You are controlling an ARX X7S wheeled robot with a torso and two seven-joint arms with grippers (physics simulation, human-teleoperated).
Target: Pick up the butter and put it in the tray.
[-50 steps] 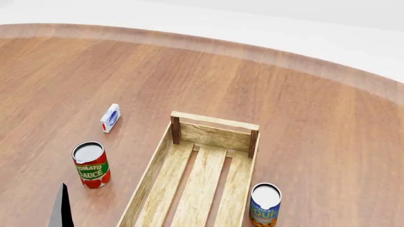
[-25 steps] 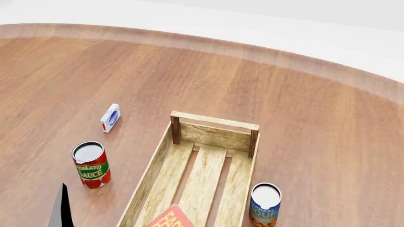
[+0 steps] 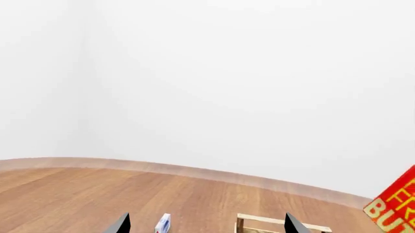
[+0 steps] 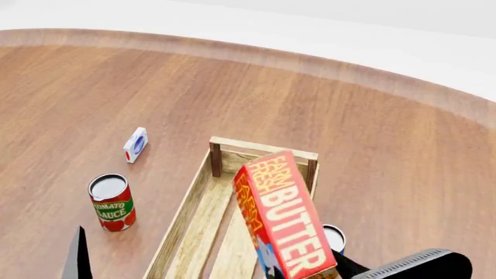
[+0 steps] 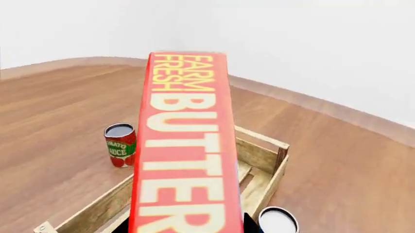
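The butter (image 4: 283, 215), a red-orange carton lettered "FARM FRESH BUTTER", is held tilted above the near part of the tray (image 4: 186, 212), a long light-wood crate with a slatted bottom. My right gripper (image 5: 186, 228) is shut on the carton's lower end; its dark fingers (image 5: 251, 226) show on both sides of the butter (image 5: 184, 145). The right arm (image 4: 419, 264) enters at the bottom right. My left gripper (image 3: 207, 225) is open and empty, left of the tray (image 3: 259, 221). The butter's corner (image 3: 395, 206) shows in the left wrist view.
A small white-blue box (image 4: 136, 145) lies left of the tray's far end. A tomato sauce can (image 4: 111, 202) stands left of the tray. A soup can (image 4: 335, 235) stands at the tray's right side, partly hidden by the butter. The table's curved edge (image 4: 349, 72) runs behind.
The butter has risen into the head view from the bottom edge and now hangs higher and farther over the tray, with the right arm showing. The left gripper has not moved.
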